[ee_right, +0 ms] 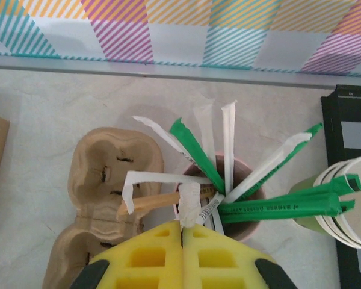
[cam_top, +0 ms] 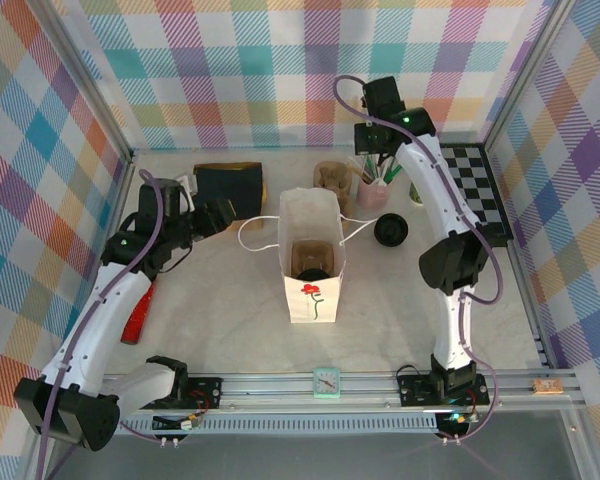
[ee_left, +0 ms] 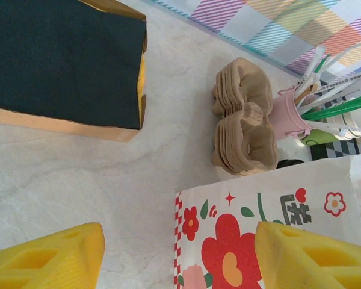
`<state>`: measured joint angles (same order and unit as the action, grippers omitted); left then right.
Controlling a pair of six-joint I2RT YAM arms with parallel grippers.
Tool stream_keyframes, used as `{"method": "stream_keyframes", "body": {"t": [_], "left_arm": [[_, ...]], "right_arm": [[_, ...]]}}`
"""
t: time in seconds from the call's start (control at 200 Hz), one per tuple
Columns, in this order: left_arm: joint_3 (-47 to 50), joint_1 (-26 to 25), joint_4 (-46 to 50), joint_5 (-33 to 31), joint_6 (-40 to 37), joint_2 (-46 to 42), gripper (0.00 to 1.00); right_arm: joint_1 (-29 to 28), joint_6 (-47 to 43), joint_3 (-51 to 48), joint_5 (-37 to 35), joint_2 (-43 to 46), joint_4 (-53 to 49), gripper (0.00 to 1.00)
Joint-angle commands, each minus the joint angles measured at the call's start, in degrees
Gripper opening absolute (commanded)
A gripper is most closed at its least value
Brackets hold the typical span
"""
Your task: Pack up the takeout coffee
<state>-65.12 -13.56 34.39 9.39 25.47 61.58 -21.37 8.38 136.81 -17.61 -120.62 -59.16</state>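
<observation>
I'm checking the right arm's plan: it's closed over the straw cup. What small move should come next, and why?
Probably lift the right gripper straight up: its fingers look closed on a white wrapped straw in the pink cup, and a vertical pull should free it without tipping the cup.

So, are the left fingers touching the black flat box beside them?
Apart. In the left wrist view, a strip of bare table lies between both yellow left fingers and the near edge of the black flat box.

Gap L of bag (cam_top: 312,297); straw cup (cam_top: 372,192), carriers (cam_top: 332,178) bhd.
</observation>
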Motion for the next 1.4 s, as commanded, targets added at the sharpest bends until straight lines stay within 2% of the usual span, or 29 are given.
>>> {"method": "stream_keyframes", "body": {"t": [0.0, 0.585, 1.395], "left_arm": [[0.33, 0.80, 0.94, -0.47, -1.05, -2.53, 0.67], [0.53, 0.82, 1.82, 0.54, -0.36, -5.36, 0.67], [2.08, 0.82, 1.65, 0.49, -0.45, -6.03, 0.67]], "right_arm": [[-0.35, -1.03, -0.94, -1.35, 3.39, 0.77, 0.00], [-1.05, -3.14, -4.60, -3.90, 11.34, 1.67, 0.00], [0.29, -3.41, -11.74, -6.19, 7.88, 5.93, 0.00]]}}
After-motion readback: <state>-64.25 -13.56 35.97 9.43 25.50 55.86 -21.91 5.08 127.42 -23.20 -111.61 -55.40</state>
